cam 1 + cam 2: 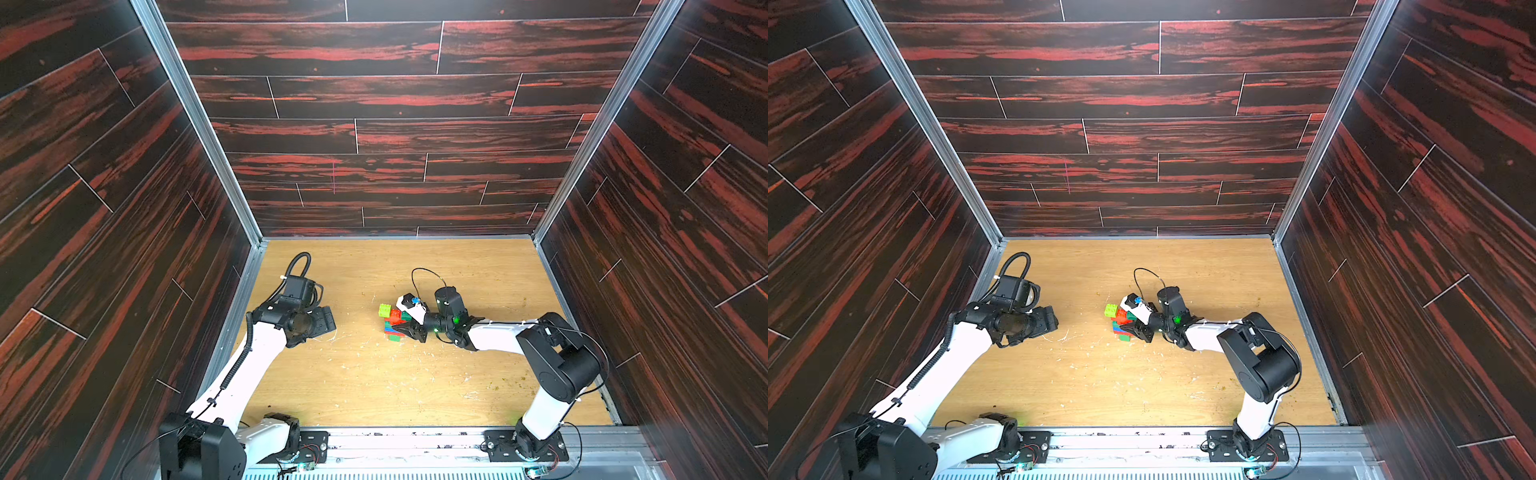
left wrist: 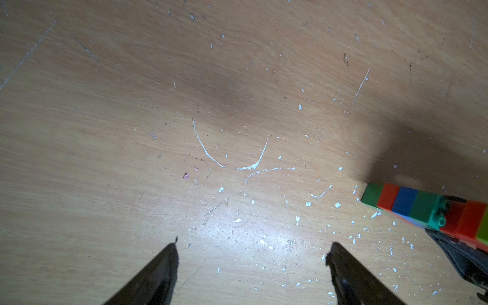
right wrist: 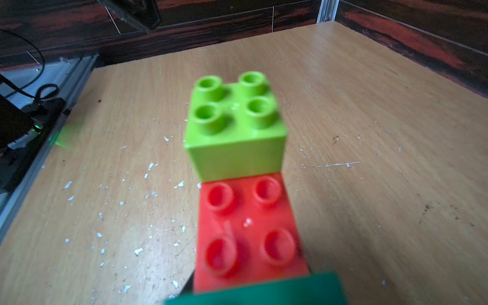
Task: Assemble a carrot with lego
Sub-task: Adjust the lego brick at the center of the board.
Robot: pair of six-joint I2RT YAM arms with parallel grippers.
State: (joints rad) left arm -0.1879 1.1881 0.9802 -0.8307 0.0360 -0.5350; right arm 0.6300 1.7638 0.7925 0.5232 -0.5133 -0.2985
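The carrot [image 1: 394,322] is a stack of joined lego bricks lying on the wooden table [image 1: 374,386] near the centre in both top views. In the left wrist view its green tip leads red, blue, green, teal and red bands [image 2: 412,203]. The right wrist view looks along it: a lime square brick [image 3: 235,126] sits on a red brick [image 3: 248,227], with a dark green brick [image 3: 256,290] nearest. My right gripper [image 1: 405,321] is closing on the carrot, its fingers mostly hidden by the bricks. My left gripper [image 2: 252,245] hangs open and holds nothing, left of the carrot [image 1: 1121,322].
Dark red wood-pattern walls [image 1: 124,249] close in the table on three sides. A metal rail [image 1: 415,436] with both arm bases runs along the front edge. White flecks and scratches [image 2: 237,166] mark the table.
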